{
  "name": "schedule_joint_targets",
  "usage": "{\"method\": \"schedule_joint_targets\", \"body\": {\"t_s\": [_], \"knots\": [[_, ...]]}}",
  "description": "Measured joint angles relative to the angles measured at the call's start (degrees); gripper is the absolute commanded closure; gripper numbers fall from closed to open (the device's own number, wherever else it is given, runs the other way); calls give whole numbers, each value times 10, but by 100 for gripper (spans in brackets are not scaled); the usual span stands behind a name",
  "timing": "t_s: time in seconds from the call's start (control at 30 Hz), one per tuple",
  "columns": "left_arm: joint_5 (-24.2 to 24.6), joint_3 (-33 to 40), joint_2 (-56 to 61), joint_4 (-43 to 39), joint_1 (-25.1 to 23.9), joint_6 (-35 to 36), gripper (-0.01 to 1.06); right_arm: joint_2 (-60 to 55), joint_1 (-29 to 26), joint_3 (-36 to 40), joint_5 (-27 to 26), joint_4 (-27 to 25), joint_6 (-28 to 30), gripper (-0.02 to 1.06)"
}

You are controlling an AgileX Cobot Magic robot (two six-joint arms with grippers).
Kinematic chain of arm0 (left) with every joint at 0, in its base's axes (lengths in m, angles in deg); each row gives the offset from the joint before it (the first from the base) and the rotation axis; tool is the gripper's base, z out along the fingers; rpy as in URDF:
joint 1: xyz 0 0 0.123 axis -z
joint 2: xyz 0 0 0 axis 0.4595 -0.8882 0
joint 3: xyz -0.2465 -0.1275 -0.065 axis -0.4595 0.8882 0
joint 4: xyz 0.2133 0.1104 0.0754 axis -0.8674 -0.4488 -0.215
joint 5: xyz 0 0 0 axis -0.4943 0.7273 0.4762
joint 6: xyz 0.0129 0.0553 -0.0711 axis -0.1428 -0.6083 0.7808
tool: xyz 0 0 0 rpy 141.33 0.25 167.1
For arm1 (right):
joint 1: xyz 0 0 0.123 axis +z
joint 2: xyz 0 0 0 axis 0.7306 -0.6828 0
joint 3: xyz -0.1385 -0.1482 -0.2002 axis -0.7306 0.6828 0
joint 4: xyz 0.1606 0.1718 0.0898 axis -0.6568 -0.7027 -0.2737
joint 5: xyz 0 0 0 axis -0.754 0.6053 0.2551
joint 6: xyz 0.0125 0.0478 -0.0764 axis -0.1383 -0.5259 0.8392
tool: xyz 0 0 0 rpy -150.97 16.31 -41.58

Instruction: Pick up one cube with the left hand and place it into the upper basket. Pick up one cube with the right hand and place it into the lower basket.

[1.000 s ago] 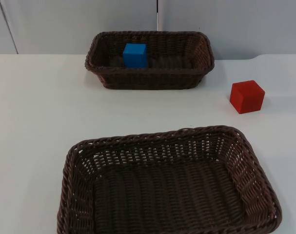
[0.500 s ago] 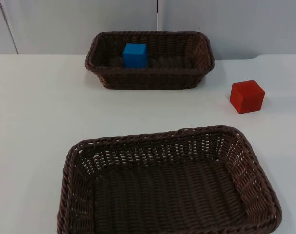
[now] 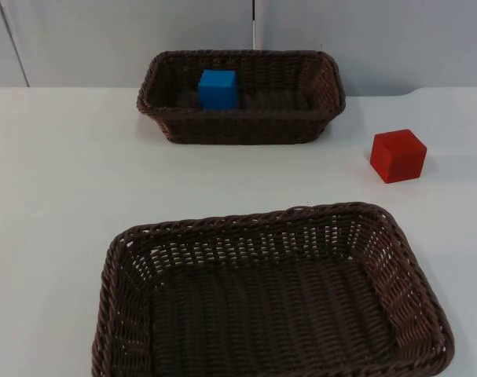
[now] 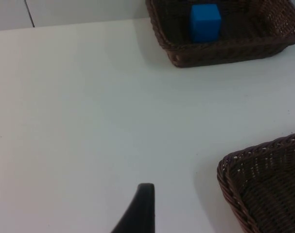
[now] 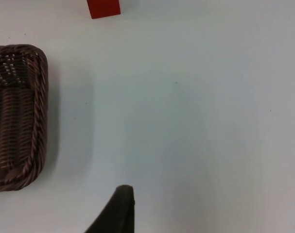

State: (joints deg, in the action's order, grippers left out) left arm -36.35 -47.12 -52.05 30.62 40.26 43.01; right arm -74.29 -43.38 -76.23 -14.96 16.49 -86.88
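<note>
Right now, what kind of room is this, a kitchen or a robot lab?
Probably a robot test bench: a bare white table top, a grey partition wall, two dark wicker baskets, and blue and red cubes.

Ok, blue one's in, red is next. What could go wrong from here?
The red cube sits turned at an angle on the table, so the right claw might close across its corners and let it slip. It also lies fairly near the upper basket, which already holds the blue cube; it belongs in the lower basket.
</note>
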Motion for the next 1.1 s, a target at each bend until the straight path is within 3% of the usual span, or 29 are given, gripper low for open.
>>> {"method": "schedule_joint_targets", "body": {"t_s": [0.33, 0.53, 0.93, 1.1], "knots": [[0, 0, 0, 2, 0, 0, 18, -1, 0, 0, -14, 0, 0, -1], [0, 0, 0, 2, 0, 0, 18, -11, 0, 0, -70, -2, -4, -1], [0, 0, 0, 2, 0, 0, 18, -218, 0, -2, -135, -2, 0, -1], [0, 0, 0, 2, 0, 0, 18, -331, 0, -42, -140, -3, 0, -1]]}}
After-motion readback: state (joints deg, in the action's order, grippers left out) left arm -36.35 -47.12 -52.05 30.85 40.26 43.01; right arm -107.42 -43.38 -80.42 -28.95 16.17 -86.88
